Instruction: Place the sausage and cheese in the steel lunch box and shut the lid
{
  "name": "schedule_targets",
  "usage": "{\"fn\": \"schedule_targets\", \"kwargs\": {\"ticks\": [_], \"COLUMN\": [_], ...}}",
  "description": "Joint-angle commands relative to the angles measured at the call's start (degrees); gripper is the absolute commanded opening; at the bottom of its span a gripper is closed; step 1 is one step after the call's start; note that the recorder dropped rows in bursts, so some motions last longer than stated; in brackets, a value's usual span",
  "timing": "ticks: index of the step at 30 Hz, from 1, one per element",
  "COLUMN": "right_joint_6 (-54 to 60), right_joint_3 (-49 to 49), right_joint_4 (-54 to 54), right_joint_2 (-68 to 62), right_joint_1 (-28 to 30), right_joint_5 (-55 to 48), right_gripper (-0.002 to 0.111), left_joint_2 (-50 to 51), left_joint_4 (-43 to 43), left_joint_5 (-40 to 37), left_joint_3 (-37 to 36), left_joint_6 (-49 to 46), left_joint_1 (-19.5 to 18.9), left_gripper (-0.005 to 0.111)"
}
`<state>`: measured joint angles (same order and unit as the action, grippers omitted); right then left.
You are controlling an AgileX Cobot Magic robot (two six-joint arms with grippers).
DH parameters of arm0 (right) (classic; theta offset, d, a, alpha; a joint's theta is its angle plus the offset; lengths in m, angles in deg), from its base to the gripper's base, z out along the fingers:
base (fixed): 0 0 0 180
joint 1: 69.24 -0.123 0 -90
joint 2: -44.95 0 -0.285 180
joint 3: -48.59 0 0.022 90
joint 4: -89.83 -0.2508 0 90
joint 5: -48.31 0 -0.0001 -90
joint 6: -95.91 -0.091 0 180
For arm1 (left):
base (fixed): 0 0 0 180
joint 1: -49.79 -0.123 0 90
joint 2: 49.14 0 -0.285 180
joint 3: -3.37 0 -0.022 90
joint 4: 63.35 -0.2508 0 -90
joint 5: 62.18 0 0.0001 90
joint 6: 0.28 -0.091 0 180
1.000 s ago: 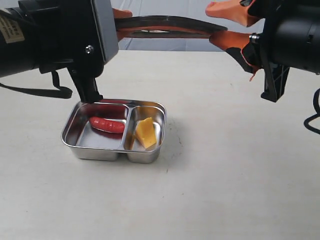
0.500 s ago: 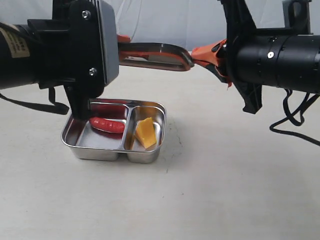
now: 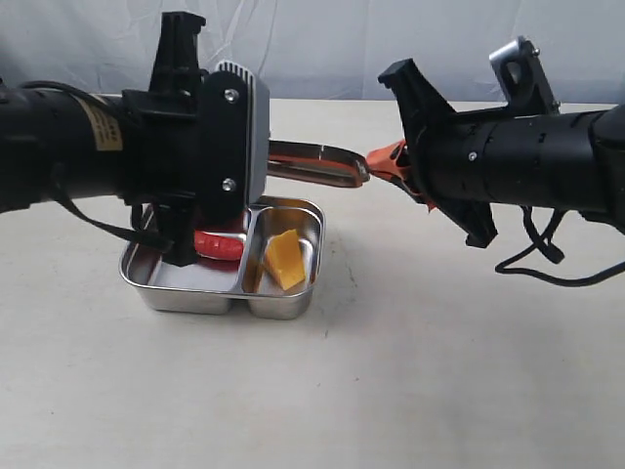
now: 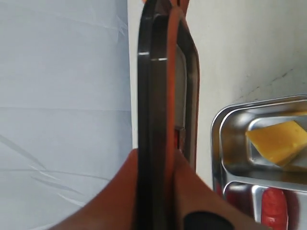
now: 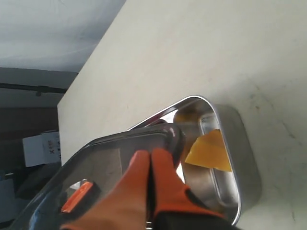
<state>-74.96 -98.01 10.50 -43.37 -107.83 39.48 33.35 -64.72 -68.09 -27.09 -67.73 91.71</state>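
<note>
The dark tinted lid (image 3: 314, 162) hangs roughly level just above the steel lunch box (image 3: 285, 308). My left gripper (image 4: 156, 154) is shut on one end of the lid (image 4: 158, 72), seen edge-on. In the exterior view that gripper is hidden behind its wrist body. My right gripper (image 3: 379, 159) is shut on the opposite edge of the lid (image 5: 115, 153), whose orange valve tab (image 5: 76, 197) shows. The red sausage (image 3: 221, 242) lies in the larger compartment, partly hidden by the left arm. The yellow cheese (image 3: 283, 260) sits in the smaller compartment.
The lunch box rests on a pale table (image 3: 439, 371) with a light cloth backdrop (image 3: 322, 39) behind it. A black cable (image 3: 532, 264) hangs under the right arm. Both thick arm bodies crowd the space over the box.
Both arms have come down and drawn closer together, bringing the lid lower over the box. The left wrist body now covers part of the sausage.
</note>
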Motion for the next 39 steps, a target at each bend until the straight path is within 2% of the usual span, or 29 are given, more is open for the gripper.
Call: {"fn": "schedule_targets", "kwargs": {"ticks": [1, 9, 12, 16, 23, 39], "right_joint_6": [4.87, 10.87, 12.29, 12.29, 12.29, 12.29], "right_joint_3": [-0.64, -9.6, -11.13, -11.13, -11.25, -11.25], "right_joint_4": [-2.0, -2.15, -1.29, 2.8, 7.44, 9.49], "right_joint_2": [-1.66, -8.74, -9.95, -9.15, -8.33, -8.33], "right_joint_1": [-0.25, -0.25, -0.25, -0.05, -0.05, 0.37], "right_joint_5": [-0.62, -5.71, -4.07, 4.5, 6.07, 6.43], "right_gripper": [-0.001, -0.001, -0.001, -0.001, -0.001, -0.001], "left_joint_2": [3.76, 5.7, 6.11, 7.37, 9.07, 15.3], "left_joint_4": [0.61, 0.61, 0.61, 0.61, 1.37, 1.81], "left_joint_5": [6.67, 7.17, 6.91, 5.59, 5.91, 12.03], "left_joint_3": [0.32, 0.32, 0.32, 0.32, 0.21, -5.21], "left_joint_6": [0.9, 0.9, 0.9, 0.9, 1.13, 0.79], "left_joint_1": [0.59, 0.45, 0.01, -2.93, -8.1, -8.1], "left_gripper": [0.0, 0.0, 0.0, 0.0, 0.0, 0.0]}}
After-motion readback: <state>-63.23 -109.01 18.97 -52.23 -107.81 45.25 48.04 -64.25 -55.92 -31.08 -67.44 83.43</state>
